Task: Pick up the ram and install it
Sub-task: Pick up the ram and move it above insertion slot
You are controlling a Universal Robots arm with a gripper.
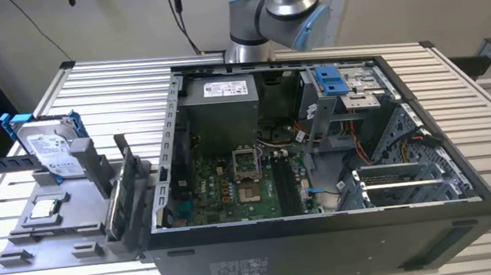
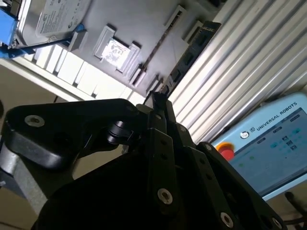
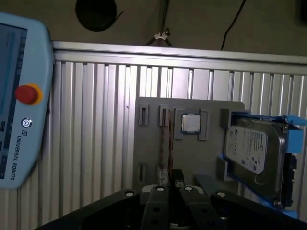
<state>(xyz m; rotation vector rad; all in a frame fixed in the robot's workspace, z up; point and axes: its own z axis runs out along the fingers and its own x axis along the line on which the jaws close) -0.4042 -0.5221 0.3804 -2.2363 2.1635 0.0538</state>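
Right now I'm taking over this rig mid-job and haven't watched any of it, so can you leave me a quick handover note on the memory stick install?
Claw: shut, holding nothing, up above the gray holder.
Memory stick: in that holder, outside the computer case, roughly in line with the claw.
Done: nothing; stick not yet picked up.
Left: both the pickup and the install.

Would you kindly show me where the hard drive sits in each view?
Exterior view: the hard drive stands on the grey tray, on the exterior view's left of the computer case.
Second wrist view: at the tray's edge, past the silver chip.
First wrist view: against the tray's edge, near that chip.
Shared landmark: the silver chip on the tray.
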